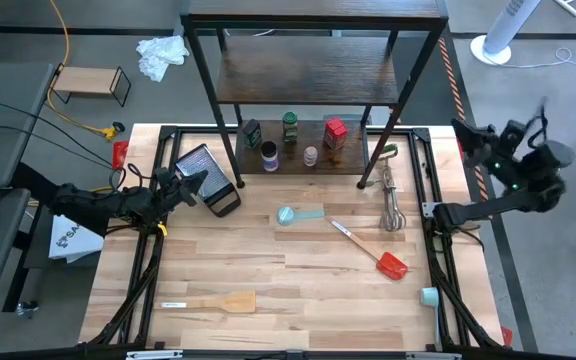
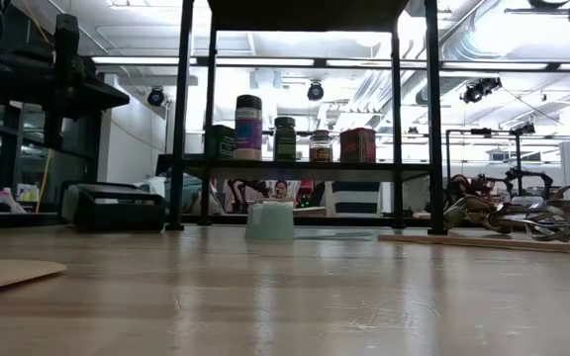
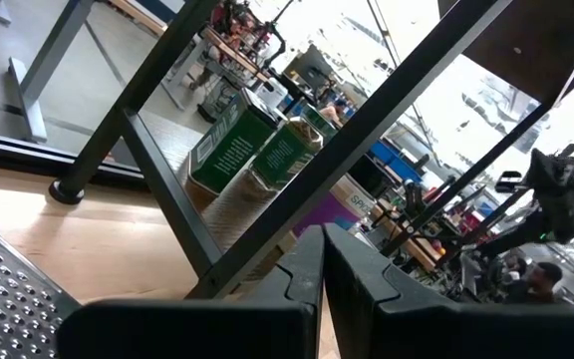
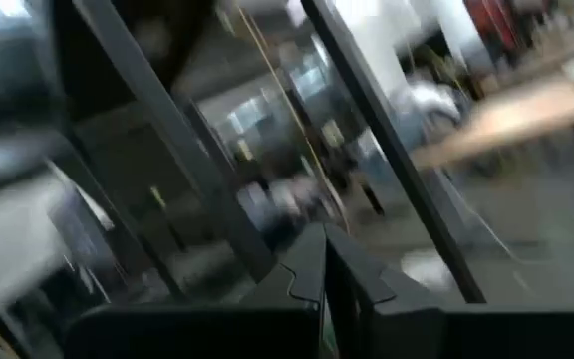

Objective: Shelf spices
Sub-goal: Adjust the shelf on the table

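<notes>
Spices (image 1: 290, 128): five small jars, standing on shelf (image 1: 268, 163) lowest board. Rigid, light, likely smooth; best pinched across the body. Left hand (image 1: 196, 183), right hand (image 1: 465, 133): both closed, empty, near bench edges.

High view: even, soft overhead light, sharp throughout; shelf (image 1: 313, 75) casts faint shadow on counter (image 1: 298, 290).

Low view: strong backlight from ceiling fixtures, upper frame blown out; spices (image 2: 285, 138) read as dark shapes against glare; near counter surface soft, out of focus, with pale sheen.

Left wrist view: bright window glare upper right of frame, background washed out; tilted framing.

Right wrist view: heavy motion blur across whole frame, streaked highlights.
</notes>
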{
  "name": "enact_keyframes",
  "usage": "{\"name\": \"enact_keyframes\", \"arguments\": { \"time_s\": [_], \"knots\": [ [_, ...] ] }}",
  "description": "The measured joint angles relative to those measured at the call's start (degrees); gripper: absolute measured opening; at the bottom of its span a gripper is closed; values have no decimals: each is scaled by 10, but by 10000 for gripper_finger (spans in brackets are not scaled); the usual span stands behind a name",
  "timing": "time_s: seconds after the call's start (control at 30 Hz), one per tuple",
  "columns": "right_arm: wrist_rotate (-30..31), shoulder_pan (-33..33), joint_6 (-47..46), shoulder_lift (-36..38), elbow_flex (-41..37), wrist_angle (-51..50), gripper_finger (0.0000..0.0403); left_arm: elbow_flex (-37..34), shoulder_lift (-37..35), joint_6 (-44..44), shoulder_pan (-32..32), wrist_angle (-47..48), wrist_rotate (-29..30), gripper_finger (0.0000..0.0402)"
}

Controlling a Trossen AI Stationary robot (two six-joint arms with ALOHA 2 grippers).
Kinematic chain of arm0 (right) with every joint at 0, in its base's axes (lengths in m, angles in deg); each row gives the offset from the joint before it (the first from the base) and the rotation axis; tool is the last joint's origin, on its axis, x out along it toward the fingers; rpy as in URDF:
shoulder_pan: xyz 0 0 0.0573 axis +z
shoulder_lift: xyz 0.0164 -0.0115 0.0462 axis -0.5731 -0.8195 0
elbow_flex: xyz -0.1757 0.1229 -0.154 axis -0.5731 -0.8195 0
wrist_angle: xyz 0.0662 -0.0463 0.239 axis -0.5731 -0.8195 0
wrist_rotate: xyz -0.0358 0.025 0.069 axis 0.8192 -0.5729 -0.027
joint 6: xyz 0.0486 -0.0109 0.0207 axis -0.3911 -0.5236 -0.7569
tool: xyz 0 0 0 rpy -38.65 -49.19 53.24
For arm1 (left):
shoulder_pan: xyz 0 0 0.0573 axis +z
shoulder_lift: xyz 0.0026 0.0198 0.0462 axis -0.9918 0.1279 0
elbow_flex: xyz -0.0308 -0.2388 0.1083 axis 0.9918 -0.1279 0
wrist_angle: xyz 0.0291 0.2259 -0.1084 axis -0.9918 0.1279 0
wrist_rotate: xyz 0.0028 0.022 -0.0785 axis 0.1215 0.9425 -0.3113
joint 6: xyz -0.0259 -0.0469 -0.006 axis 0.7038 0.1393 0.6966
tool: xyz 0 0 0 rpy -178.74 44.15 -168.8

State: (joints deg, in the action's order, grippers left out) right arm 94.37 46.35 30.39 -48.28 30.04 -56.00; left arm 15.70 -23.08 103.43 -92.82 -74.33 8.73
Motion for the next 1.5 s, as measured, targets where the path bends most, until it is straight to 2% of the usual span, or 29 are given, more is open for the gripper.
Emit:
{"name": "enact_keyframes", "arguments": {
  "time_s": [0.07,0.17,0.4,0.57,0.77,0.87,0.93,1.03,1.17,1.27,1.37,1.5],
  "knots": [
    [1,-1,-61,-31,54,-100,0,0,0,0,0,0,0,8],
    [11,-1,-98,-72,99,-154,0,0,0,0,0,0,0,8],
    [74,-1,-142,-140,118,-158,0,0,0,20,0,-11,44,8],
    [77,-1,-185,-174,118,-159,0,0,0,86,0,-13,54,8],
    [81,-1,-185,-194,118,-159,0,0,0,164,0,-13,46,8],
    [131,-1,-204,-193,118,-176,0,0,0,220,5,-16,58,8],
    [169,-1,-256,-190,118,-210,0,2,0,236,25,-31,58,5],
    [170,-5,-369,-178,118,-292,0,30,6,202,64,-53,0,1],
    [123,-18,-551,-152,119,-433,0,100,38,138,125,-53,-21,1],
    [100,-22,-644,-141,118,-512,0,158,86,99,176,-49,-55,1],
    [77,-20,-686,-133,112,-534,0,199,163,132,240,-31,-161,1],
    [3,-10,-716,-118,83,-522,0,229,308,199,350,-59,-383,0]
  ]
}}
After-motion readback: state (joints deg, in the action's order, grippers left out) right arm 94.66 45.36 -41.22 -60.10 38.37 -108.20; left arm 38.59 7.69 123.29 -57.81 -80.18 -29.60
